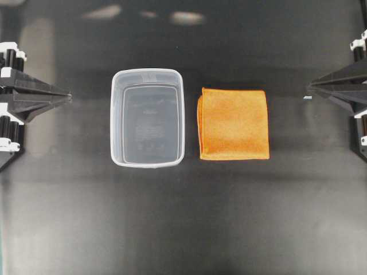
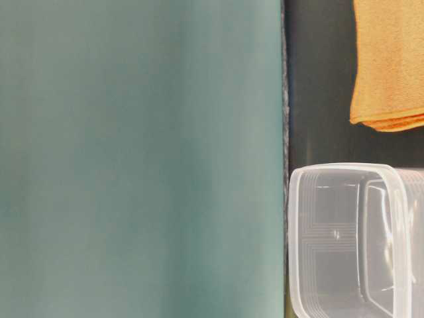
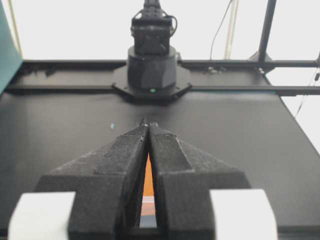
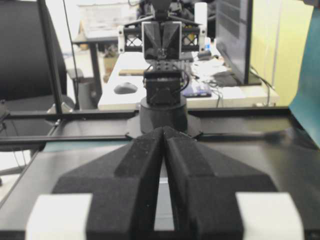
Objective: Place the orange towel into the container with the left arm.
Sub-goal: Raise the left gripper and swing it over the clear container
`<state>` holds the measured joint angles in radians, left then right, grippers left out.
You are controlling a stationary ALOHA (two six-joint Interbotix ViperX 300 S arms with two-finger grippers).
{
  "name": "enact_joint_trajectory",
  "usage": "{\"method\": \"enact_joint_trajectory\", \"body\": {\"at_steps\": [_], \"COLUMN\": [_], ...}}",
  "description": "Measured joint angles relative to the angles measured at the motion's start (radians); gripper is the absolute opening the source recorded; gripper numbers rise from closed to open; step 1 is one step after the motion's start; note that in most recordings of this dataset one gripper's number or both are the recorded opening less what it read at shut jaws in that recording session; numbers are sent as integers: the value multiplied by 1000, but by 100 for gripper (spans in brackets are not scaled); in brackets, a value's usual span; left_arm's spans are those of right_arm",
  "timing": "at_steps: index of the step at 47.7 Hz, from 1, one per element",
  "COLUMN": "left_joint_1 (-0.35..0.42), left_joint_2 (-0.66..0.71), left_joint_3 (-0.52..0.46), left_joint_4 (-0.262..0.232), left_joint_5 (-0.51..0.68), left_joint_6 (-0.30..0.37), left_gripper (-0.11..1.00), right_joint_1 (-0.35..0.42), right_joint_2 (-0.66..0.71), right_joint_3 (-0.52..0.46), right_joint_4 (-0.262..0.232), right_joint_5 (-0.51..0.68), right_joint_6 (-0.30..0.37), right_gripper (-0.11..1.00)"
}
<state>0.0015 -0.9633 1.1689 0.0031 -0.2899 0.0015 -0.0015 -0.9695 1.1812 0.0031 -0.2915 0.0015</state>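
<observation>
No grasp yet: the task stands at its very start, by my reading. Left wrist view, bottom of frame: the left gripper [image 3: 148, 125] has its fingers pressed together to a point, holding nothing; a sliver of orange shows through the slit between them. Beyond it lies bare black table [image 3: 240, 135], then the base of the other arm [image 3: 152, 65] at upper centre. Right wrist view shows the right gripper [image 4: 163, 131] likewise closed and empty. From overhead, the left gripper [image 1: 67, 97] sits at the left edge, the right gripper [image 1: 310, 86] at the right edge, both well apart from the goods. The container [image 1: 147, 117] is centre-left, upright, nothing in it; the orange towel [image 1: 234, 123] lies folded flat just beside it, centre-right, not touching. Judgement: the left arm must open, reach across over the tub to the towel, and pinch a fold. The tub itself stands in that path; clipping its rim is the risk.
</observation>
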Motion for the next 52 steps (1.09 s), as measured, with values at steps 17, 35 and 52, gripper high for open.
{"method": "enact_joint_trajectory", "body": {"at_steps": [17,35,52], "left_joint_1": [-3,11,31], "left_joint_2": [146,445,790], "left_joint_3": [-259,-546,-857], "left_joint_4": [37,38,38], "left_joint_5": [374,655,927], "left_joint_6": [-67,-25,58], "left_gripper": [0,0,30], "right_joint_1": [-14,-51,-55], "right_joint_2": [-2,-3,-12], "right_joint_3": [-5,-5,-5], "right_joint_4": [12,14,14], "right_joint_5": [-89,-35,-8], "right_joint_6": [49,67,67], "right_gripper": [0,52,78]}}
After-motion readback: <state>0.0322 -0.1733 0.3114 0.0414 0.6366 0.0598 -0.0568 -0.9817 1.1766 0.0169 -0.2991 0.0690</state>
